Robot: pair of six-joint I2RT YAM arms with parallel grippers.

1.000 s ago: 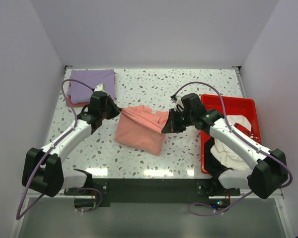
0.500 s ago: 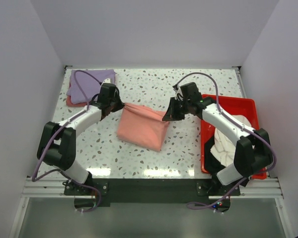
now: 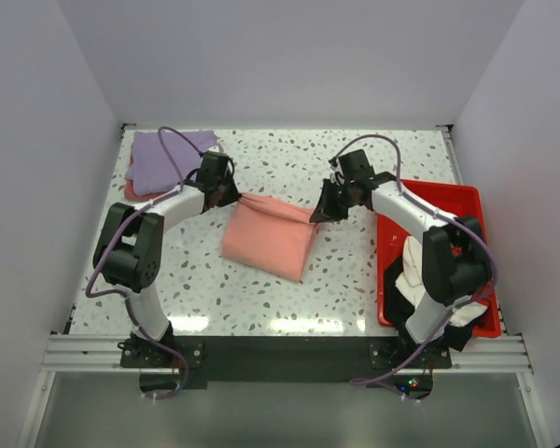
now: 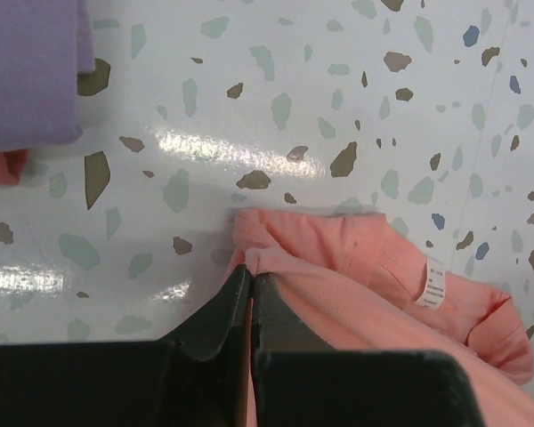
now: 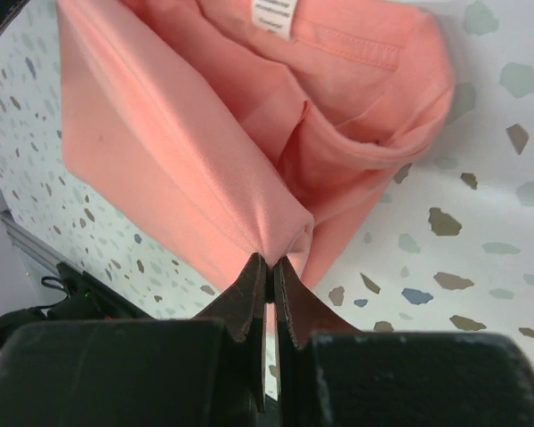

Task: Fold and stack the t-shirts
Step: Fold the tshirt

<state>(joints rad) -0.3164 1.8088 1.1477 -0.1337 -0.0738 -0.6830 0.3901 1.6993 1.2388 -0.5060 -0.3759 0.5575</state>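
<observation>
A salmon-pink t-shirt [image 3: 269,238] lies partly folded in the middle of the table, its far edge stretched between both grippers. My left gripper [image 3: 236,197] is shut on its far left corner [image 4: 258,258]. My right gripper [image 3: 315,217] is shut on its far right corner [image 5: 280,240]. The collar with a white label [image 5: 274,16] shows in the right wrist view. A folded lavender-purple t-shirt [image 3: 164,159] lies at the far left on top of another salmon piece [image 3: 133,191]. White [image 3: 420,271] and black [image 3: 397,289] shirts lie in the red tray [image 3: 429,191].
The red tray stands at the right edge of the speckled table [image 3: 280,159]. White walls close in the back and sides. The purple shirt's corner [image 4: 31,71] shows at the upper left of the left wrist view.
Both grippers have carried the pink shirt's held edge toward the far side of the table. The shirt has shifted back and flattened, with its folded body trailing toward the near side.
</observation>
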